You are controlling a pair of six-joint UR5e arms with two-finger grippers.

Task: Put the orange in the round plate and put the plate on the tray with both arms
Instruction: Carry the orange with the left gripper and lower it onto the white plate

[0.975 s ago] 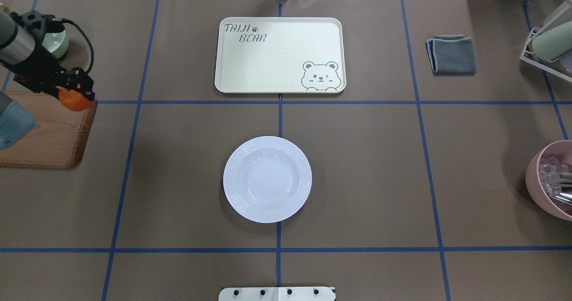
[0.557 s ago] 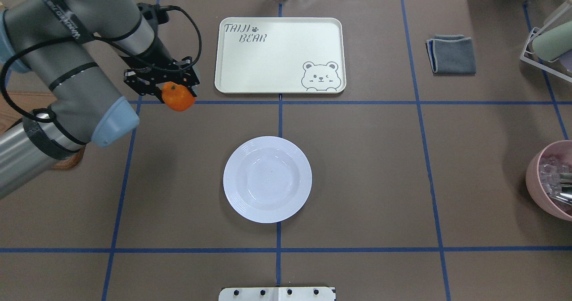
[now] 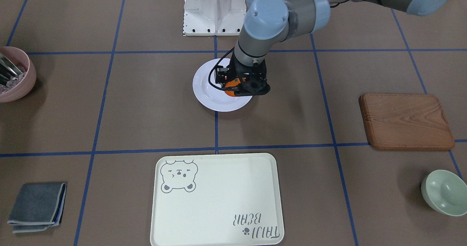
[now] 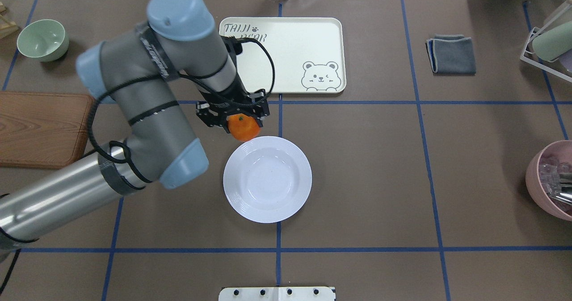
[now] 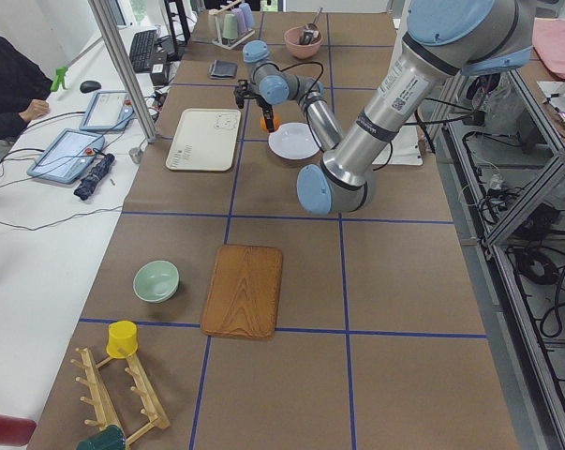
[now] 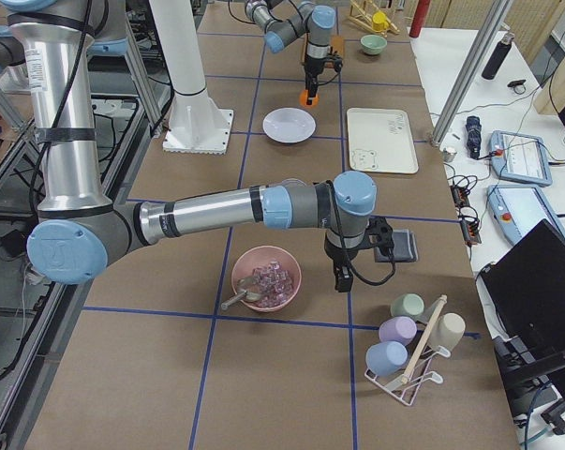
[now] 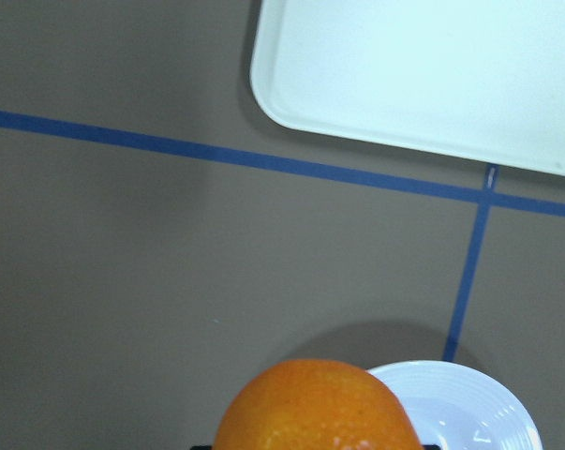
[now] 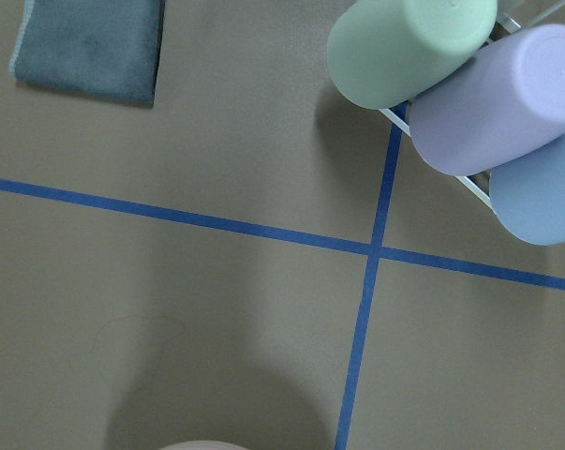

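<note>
brown paper table, mandarin gripped beside the white plate

matt brown paper, ruled into squares by blue tape, covers the table [image 4: 380, 180]. the left arm [image 4: 147, 113], a silver-grey tube with light blue caps and a black cable looped round it, reaches in to the middle. its black left pincer [image 4: 241, 121] is closed on the orange [image 4: 244, 130], a small round fruit with dimpled bright skin and a tiny stem dimple on top. the fruit hangs clear of the table at the rim of the round plate [image 4: 267, 180], on the tray side. whether it is over the rim or just beside it differs from view to view, so i cannot tell. the plate is glossy white and deep, with a wide ribbed rim, and lies flat. the tray [image 4: 286, 51], smooth pale cream plastic with rounded corners and a grey bear drawing, lies beyond it, apart from the plate. the right arm [image 6: 216, 211] stretches low near a pink bowl [image 6: 265, 278] of clear chunks. its right pincer [image 6: 342, 277] points down, and i cannot tell how its jaws stand. a grained wooden board [image 4: 40, 129], a pale green bowl [image 4: 42, 39] and a folded grey cloth [image 4: 452, 54] lie toward the table's edges.
</note>
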